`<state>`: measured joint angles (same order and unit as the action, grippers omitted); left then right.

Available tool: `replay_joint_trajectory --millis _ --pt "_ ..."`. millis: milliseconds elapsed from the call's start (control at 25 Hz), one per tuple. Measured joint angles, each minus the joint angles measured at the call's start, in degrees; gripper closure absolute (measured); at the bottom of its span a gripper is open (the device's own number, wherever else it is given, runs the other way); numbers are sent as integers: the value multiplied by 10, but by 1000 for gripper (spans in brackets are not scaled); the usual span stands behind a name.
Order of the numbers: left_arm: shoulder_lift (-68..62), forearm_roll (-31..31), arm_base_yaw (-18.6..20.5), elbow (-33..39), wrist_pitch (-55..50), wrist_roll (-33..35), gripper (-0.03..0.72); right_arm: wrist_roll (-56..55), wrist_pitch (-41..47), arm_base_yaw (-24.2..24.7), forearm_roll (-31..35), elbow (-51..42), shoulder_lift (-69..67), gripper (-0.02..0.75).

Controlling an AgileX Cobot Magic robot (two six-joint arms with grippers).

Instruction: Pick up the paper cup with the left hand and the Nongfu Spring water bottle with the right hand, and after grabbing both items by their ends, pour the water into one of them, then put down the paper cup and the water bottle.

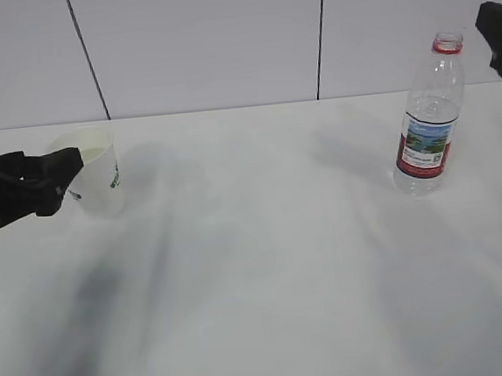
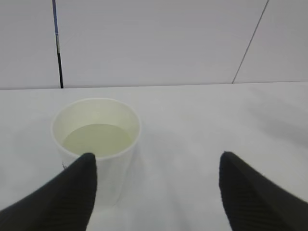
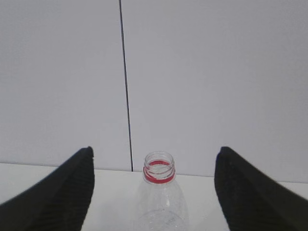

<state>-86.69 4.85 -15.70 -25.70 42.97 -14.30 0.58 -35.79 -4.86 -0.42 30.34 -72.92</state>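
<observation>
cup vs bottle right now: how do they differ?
The small white tapered paper cup is short and opaque; the clear ribbed plastic bottle with the red label is tall and see-through. The cup holds liquid; the bottle holds water too. The cup sits at the table's left by the left tool; the bottle stands at the right. Shared: both upright on the white table, open-topped, neither gripped.

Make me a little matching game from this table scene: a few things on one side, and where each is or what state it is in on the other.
Things:
1. paper cup
2. water bottle
3. left gripper
4. right gripper

States:
A. open, up beside the bottle's neck
B. uncapped, standing on the right
C. holds liquid, standing on the left
D. open, one finger in front of the cup's side

Pairs: 1-C, 2-B, 3-D, 4-A
</observation>
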Motion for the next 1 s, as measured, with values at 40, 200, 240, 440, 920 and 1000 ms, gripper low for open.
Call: replay_joint_trajectory --millis 40,200,240,440,920,1000 --pt "9 0 0 0 -13 0 104 0 17 0 0 4 9 153" --pt "58 0 0 2 -54 0 105 0 63 0 0 10 35 153" --pt "72 0 0 3 -67 0 106 0 71 0 0 10 40 153" --pt "123 -1 0 3 -135 0 111 -6 109 0 0 10 85 152" --pt "225 -2 0 3 -251 0 118 -6 239 0 0 10 206 152" --pt "247 -2 0 3 -270 0 118 -6 257 0 0 10 224 153"
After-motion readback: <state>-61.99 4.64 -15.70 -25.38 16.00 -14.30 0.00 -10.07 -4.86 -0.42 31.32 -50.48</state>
